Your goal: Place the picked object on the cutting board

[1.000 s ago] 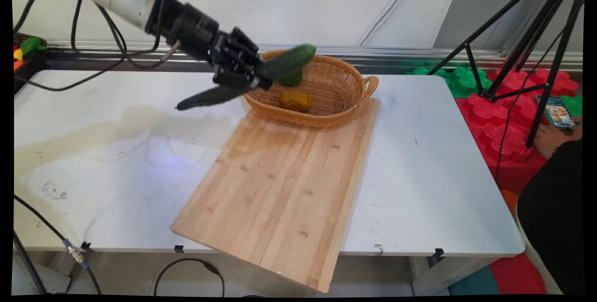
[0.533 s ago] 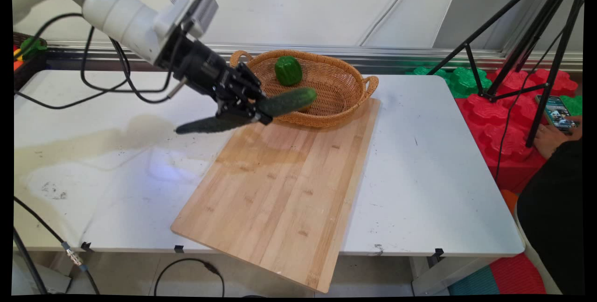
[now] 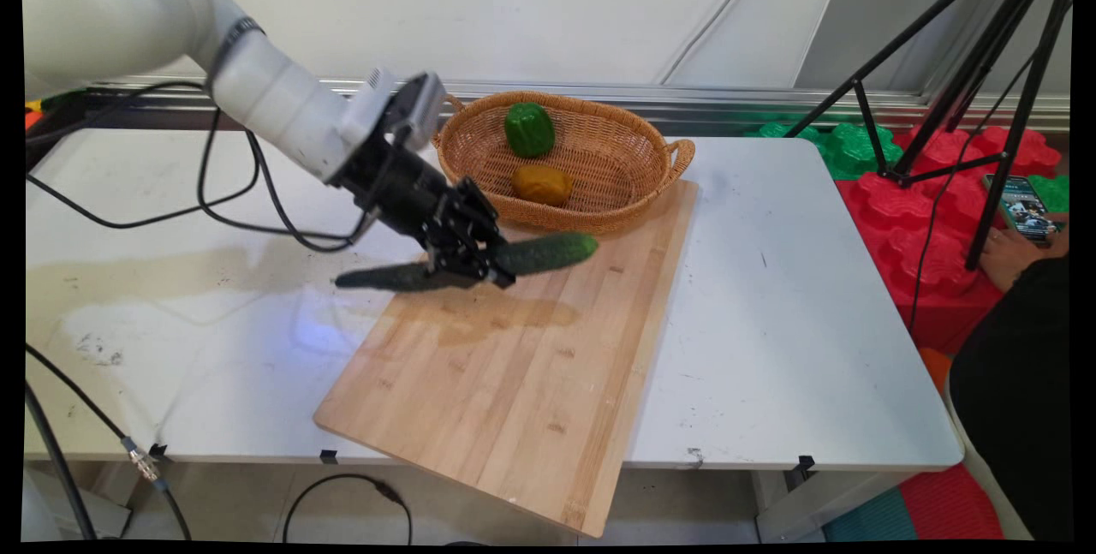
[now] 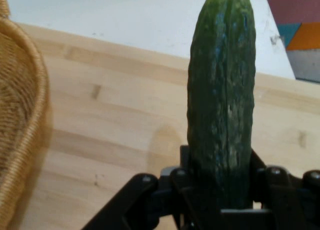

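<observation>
The white table (image 3: 771, 314) carries one long wooden board (image 3: 514, 383) lying at a slant, its near corner jutting past the table's near edge, and at the board's far end one wicker basket (image 3: 599, 151). From the left the arm reaches in, and its gripper (image 3: 467, 267) is clamped across the middle of one dark green cucumber (image 3: 548, 253), which hangs level in the air just above the board's far left part, in front of the basket and clear of it. In the basket lie one green pepper (image 3: 528, 129) at the far side and one brownish potato (image 3: 541, 184) nearer the front. To my eye the grip sits around the cucumber's middle with both ends sticking out, so the smooth skin could let it twist or slide out, and a swing to the far side could knock an end against the basket rim.
</observation>
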You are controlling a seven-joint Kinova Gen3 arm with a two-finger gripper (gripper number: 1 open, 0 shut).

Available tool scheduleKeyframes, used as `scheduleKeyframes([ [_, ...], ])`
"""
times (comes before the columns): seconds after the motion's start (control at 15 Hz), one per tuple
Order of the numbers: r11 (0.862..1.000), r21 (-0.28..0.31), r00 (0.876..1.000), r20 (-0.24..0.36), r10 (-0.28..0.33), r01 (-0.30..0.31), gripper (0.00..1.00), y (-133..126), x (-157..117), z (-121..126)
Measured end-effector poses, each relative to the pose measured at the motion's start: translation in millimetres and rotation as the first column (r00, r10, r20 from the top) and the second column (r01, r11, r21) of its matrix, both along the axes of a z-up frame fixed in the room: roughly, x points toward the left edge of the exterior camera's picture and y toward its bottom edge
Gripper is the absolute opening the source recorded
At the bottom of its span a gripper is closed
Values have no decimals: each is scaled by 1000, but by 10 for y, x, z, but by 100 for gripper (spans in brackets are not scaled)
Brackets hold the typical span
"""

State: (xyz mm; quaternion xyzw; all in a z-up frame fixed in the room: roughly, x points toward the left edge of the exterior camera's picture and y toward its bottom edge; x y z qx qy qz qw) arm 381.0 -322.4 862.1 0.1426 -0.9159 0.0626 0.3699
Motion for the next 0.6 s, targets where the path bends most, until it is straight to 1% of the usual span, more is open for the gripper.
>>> scheduleKeyframes([
  [0.33, 1000, 26, 999, 39, -3, 2, 0, -4, -226, -257],
  [0.6, 999, 52, 997, 70, 12, -16, 0, -14, -383, -440],
])
